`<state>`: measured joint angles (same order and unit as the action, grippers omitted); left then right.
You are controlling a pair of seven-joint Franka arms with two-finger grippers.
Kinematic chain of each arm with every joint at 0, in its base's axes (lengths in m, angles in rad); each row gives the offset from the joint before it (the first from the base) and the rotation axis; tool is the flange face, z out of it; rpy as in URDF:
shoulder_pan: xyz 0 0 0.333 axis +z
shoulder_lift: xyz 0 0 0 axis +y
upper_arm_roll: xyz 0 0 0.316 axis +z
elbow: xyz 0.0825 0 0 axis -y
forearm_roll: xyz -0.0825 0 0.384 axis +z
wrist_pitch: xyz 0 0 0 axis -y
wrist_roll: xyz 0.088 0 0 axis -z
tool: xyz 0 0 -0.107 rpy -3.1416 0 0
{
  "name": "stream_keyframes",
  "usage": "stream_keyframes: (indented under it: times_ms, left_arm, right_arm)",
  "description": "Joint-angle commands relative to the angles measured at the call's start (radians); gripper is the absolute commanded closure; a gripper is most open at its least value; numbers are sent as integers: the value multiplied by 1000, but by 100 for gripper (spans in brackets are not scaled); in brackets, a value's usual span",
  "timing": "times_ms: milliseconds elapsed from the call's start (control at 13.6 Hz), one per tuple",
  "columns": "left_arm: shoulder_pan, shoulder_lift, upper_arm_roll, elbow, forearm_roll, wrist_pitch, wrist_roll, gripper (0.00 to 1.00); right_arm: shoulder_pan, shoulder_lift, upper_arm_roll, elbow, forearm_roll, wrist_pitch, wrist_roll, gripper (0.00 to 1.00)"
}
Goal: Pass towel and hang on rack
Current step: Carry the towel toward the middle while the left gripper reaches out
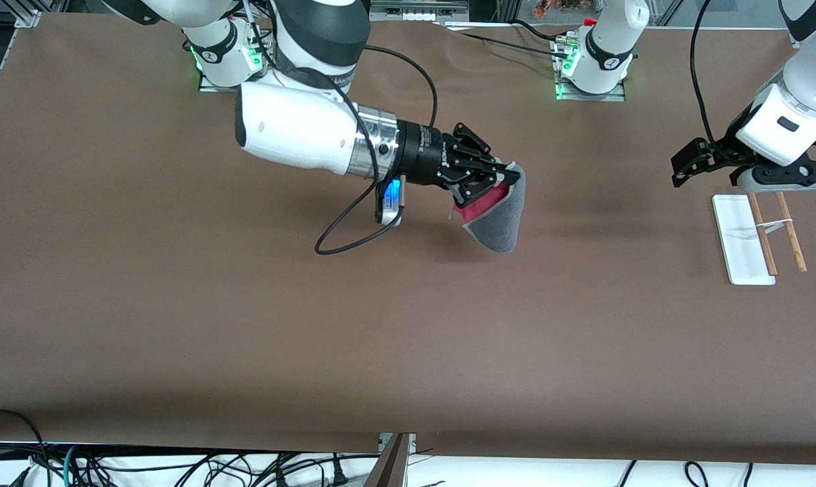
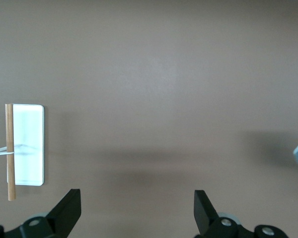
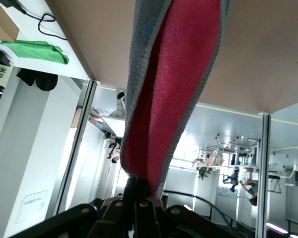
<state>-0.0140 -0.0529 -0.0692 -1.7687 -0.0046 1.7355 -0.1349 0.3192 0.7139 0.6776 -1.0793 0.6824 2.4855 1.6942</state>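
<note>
Holding towel aloft mid-surface, right gripper fingers clamped on it. Handover pending: left gripper, fingers apart, waits at towel's 3 o'clock above rack. Hanging not done.

High front camera looks down across the table toward both arm bases; the left wrist camera faces straight down, well above the rack — shared with the front view; the right wrist camera sits close against the towel, also seen from the front.
</note>
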Motion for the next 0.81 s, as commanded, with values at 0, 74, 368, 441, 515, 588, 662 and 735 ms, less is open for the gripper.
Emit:
stream_keyframes:
  times_ms: [0,74,368,441,515,588,662,735]
  left_arm:
    - [-1,36,-1,23,-142,-48,55,0]
    - [0,44,-1,23,-200,-74,102,0]
    - [3,97,-1,21,-435,-111,410,0]
    - [11,128,-1,21,-489,-111,493,0]
    - [17,157,-1,21,-559,-111,585,0]
    - [28,192,0,21,-627,-111,694,0]
    - [44,226,0,20,-693,-111,803,0]
    - [49,261,0,20,-760,-111,918,0]
  right_arm:
    - [38,9,8,22,14,88,48,100]
    - [46,9,8,22,14,111,54,100]
    - [47,9,10,22,14,118,58,100]
    - [47,9,10,22,14,118,58,100]
    - [47,7,10,22,14,118,58,100]
    - [47,7,10,22,14,118,58,100]
    - [47,7,10,22,14,118,58,100]
    - [47,7,10,22,14,118,58,100]
